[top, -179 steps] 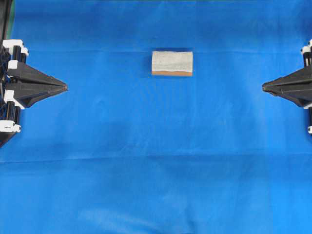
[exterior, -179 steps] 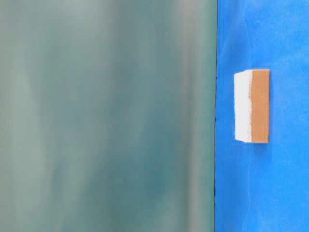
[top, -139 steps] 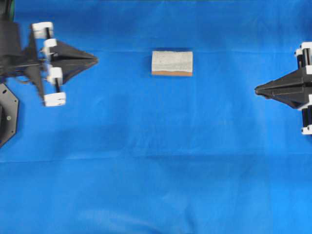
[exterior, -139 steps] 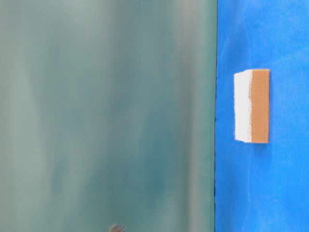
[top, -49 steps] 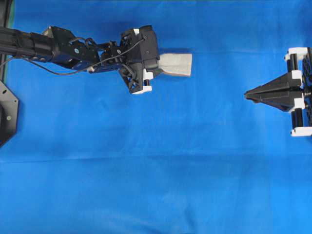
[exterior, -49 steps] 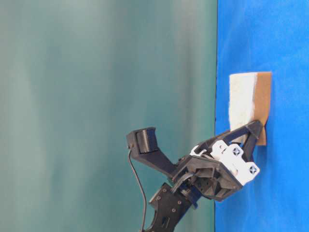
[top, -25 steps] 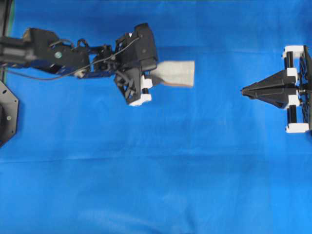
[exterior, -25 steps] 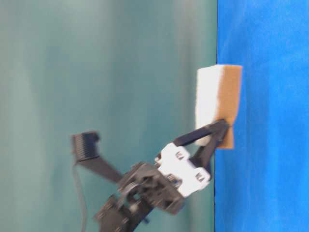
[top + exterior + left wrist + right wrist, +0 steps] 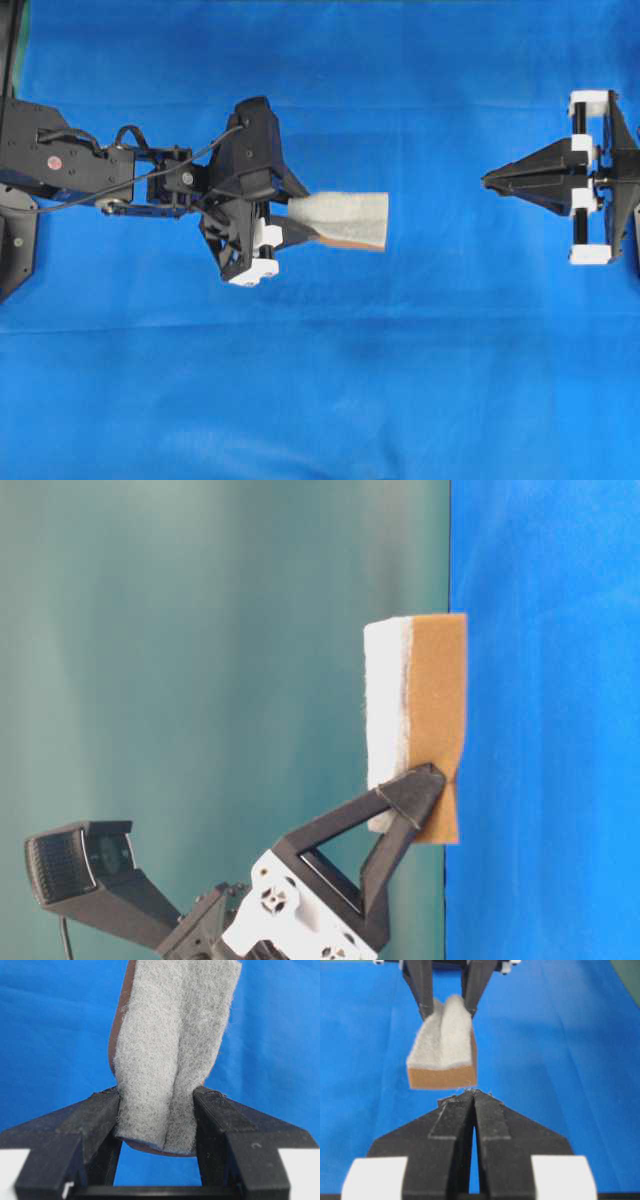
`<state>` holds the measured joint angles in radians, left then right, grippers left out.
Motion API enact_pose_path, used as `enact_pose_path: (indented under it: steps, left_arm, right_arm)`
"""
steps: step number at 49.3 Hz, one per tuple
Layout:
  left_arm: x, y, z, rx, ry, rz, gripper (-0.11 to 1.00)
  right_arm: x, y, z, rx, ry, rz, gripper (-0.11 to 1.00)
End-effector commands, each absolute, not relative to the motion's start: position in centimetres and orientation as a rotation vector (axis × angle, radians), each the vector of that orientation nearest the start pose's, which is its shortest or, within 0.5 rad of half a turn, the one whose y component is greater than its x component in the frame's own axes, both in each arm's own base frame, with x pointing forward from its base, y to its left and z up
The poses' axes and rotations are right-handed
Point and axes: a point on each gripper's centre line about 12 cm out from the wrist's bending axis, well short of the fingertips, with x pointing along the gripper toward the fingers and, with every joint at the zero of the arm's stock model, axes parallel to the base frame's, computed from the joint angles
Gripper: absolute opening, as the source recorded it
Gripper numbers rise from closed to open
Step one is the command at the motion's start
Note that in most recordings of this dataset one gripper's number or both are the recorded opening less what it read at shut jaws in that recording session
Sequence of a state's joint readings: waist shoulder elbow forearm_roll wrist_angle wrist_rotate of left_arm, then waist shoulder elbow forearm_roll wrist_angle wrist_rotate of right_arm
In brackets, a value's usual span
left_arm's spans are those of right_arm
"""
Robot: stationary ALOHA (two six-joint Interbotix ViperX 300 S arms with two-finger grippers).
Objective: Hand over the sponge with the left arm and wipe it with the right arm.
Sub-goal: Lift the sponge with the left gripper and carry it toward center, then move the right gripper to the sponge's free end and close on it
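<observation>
A blue cloth [image 9: 330, 380] covers the work surface. The sponge [image 9: 345, 219], centre frame, is pinched and creased by the left gripper [image 9: 285, 222], clear of the cloth. The right gripper [image 9: 487, 180], fully closed and empty, must be opened before the free end is approached squarely.

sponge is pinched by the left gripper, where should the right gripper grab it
Likely the free end of the sponge: it juts toward the right gripper, while the left gripper squeezes the other end. Come straight in from the right, jaws opened first; they are shut now.
</observation>
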<state>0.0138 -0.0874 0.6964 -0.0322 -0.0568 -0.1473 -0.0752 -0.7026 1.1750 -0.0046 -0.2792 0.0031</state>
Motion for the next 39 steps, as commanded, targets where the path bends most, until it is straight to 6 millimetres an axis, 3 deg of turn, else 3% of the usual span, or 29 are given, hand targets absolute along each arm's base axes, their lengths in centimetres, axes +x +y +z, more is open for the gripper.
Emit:
enact_pose_path:
  steps: [1,15,24,26,34,39]
  left_arm:
    - [38.2,0.6,21.0,-0.180,0.511,0.063,0.35]
    - [38.2,0.7,21.0,-0.181,0.512,0.066,0.35]
    - [38.1,0.7,21.0,-0.183,0.514,0.067,0.35]
    - [38.1,0.7,21.0,-0.181,0.512,0.067,0.35]
    - [38.1,0.7,20.9,-0.183,0.514,0.067,0.35]
    - [38.1,0.7,20.9,-0.183,0.514,0.067,0.35]
  right_arm:
    - [24.2,-1.6,25.0,0.006,0.139,-0.065,0.00]
    - [27.0,0.5,25.5,0.008,0.146,0.019,0.00]
    - [29.8,0.6,24.9,0.017,0.192,0.018,0.01]
    - [30.4,0.6,24.7,0.020,0.204,0.017,0.09]
    - [33.1,0.7,23.8,0.023,0.252,0.016,0.59]
    - [34.7,0.5,23.4,0.026,0.279,0.008,0.73]
